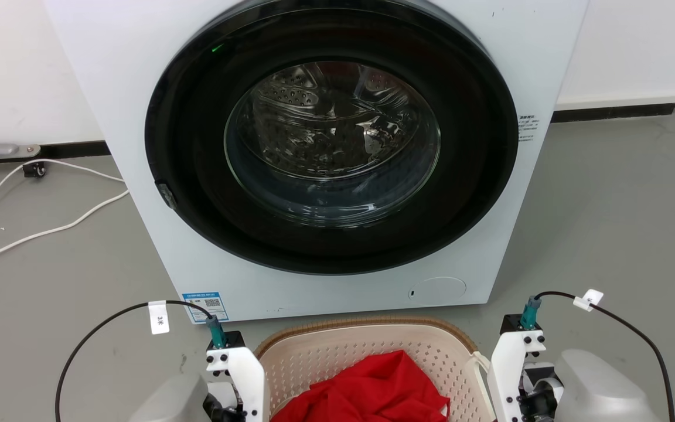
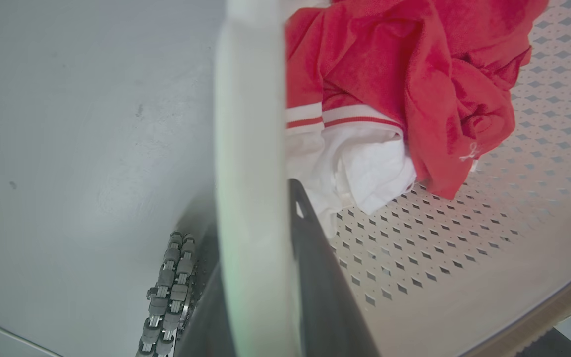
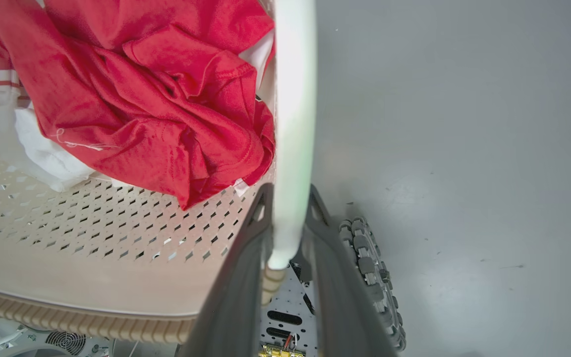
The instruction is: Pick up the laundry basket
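The oval cream-pink perforated plastic laundry basket (image 1: 367,323), at six o'clock of the white washing machine (image 1: 138,146), is clamped at its white handles (image 3: 293,99) by left gripper (image 2: 260,208) and right gripper (image 3: 289,191); lifting is judged outstanding

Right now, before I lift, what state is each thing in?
laundry basket: upright, loaded; whether it is off the floor is unclear.
red garment: crumpled in the basket, over white cloth.
left gripper: shut on the left handle.
right gripper: shut on the right handle.
washing machine door: shut.
indicator light: lit green.
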You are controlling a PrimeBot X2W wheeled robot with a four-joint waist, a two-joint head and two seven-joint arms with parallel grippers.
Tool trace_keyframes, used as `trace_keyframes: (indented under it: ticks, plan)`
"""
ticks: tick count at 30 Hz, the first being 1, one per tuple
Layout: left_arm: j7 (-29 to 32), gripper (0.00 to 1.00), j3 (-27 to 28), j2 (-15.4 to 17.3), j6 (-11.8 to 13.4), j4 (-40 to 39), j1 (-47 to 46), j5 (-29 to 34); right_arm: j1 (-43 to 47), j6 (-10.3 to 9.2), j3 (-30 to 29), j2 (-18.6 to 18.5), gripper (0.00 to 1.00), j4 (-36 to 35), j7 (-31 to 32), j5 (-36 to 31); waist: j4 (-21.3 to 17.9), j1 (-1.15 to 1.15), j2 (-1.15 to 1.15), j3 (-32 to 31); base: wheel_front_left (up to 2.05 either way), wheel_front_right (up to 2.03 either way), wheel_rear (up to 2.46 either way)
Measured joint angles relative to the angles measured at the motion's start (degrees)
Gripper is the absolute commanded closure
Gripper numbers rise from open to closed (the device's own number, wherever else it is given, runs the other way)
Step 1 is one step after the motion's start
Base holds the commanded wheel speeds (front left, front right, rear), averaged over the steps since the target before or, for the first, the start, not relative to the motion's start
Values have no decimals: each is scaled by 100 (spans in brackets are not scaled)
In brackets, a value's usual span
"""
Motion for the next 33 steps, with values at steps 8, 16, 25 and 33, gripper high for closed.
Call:
trace_keyframes:
  ticks: [8,16,25,33]
  plan:
    - [-88,100,-29,-26,-1,41,19,-53,-5,1,-149,0,100,-1,0,-179,-2,1,0,69,0,0,0]
    - [-234,100,-45,-40,-1,80,4,-99,-55,1,-310,13,100,-1,15,-354,5,1,0,108,0,0,0]
    - [-304,100,-79,-35,-1,118,-47,-148,-90,1,-477,44,100,-1,70,-498,-3,1,0,120,0,0,0]
    - [-308,100,-94,-34,-2,145,-49,-204,-90,1,-630,63,100,-1,105,-621,-17,1,0,124,0,0,0]
